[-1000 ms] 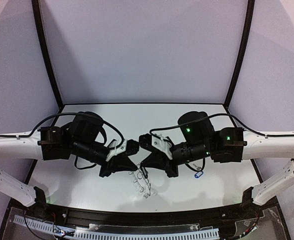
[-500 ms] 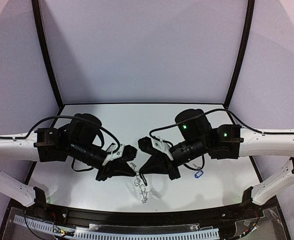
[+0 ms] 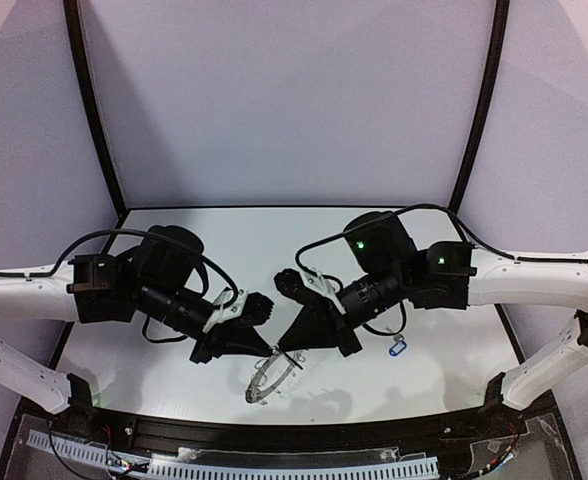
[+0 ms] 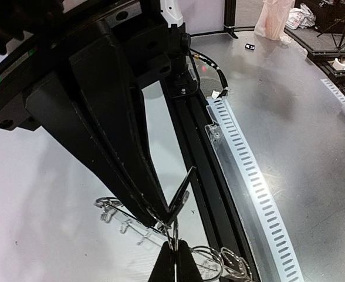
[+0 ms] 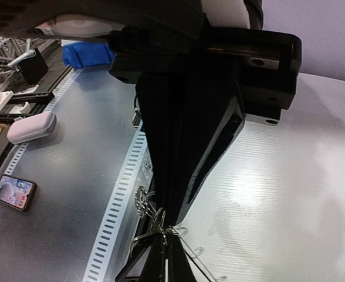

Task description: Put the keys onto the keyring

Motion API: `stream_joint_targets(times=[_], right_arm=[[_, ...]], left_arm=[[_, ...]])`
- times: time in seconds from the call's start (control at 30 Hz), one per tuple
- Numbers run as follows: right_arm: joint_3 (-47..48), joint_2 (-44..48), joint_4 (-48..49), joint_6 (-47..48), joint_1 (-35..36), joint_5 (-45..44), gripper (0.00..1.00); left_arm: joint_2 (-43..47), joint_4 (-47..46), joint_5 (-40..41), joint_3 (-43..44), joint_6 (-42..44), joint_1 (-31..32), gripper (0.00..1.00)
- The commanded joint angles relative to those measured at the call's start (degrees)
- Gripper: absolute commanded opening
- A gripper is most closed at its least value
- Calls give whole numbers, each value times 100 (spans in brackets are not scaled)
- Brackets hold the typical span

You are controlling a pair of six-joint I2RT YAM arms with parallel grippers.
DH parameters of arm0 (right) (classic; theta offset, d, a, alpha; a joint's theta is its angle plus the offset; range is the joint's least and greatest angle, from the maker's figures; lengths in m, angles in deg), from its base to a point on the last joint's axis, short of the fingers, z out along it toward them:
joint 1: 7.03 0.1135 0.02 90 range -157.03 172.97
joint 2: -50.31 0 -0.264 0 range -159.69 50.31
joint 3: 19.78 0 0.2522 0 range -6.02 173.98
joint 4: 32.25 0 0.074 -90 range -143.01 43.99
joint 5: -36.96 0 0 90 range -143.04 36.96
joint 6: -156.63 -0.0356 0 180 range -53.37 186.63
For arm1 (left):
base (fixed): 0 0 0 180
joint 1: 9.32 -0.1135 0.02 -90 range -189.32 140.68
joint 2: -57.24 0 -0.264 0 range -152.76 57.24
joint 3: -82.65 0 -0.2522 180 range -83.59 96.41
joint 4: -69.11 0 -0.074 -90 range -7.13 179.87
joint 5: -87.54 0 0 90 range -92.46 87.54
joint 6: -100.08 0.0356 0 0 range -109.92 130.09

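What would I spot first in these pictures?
The left gripper and right gripper meet tip to tip over the white table, near its front edge. Both are shut on the keyring, whose silver wire loops poke out below them. A key with a blue tag lies on the table beside the right arm.

You face pale lilac walls (image 3: 284, 100), black corner posts (image 3: 92, 110); white worktop (image 3: 274, 235); grey metal floor (image 4: 290, 94) past near edge.

keyring (image 3: 264, 378): shiny silver metal wire | left claw (image 3: 271, 350), right claw (image 3: 287, 348): matt black plastic | table (image 3: 264, 235): white, smooth, faint sheen
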State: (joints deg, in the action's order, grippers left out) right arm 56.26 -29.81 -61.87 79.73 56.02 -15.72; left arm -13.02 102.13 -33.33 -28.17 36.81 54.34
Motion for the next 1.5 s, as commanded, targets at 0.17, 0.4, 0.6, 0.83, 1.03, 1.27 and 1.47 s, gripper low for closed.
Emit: stream_joint_targets(times=[0.17,0.4,0.6,0.83,1.03,1.27,1.47], right_arm=[[421,-734,-357,-300,-252,-66,0],[346,-776,181,-760,-369,266,0],[970,-1315,-479,-1000,-394,525,0],[1295,-1377,-932,-1094,-395,346,0],[1087,-1038,-745,-1198,-394,-617,0],[492,-287,-168,-1141,-390,-1959,0],[544,-149,-238,-1264,-392,-2624,0]], left_arm=[[-123,-925,-1020,779,386,193,1],[-323,-726,-1142,993,601,195,1],[-409,-719,-1224,1105,875,200,1],[-863,180,-1218,1795,1549,231,1],[-793,30,-687,1719,1506,253,23],[-218,-492,58,1145,1218,253,53],[148,-1061,848,711,826,255,99]])
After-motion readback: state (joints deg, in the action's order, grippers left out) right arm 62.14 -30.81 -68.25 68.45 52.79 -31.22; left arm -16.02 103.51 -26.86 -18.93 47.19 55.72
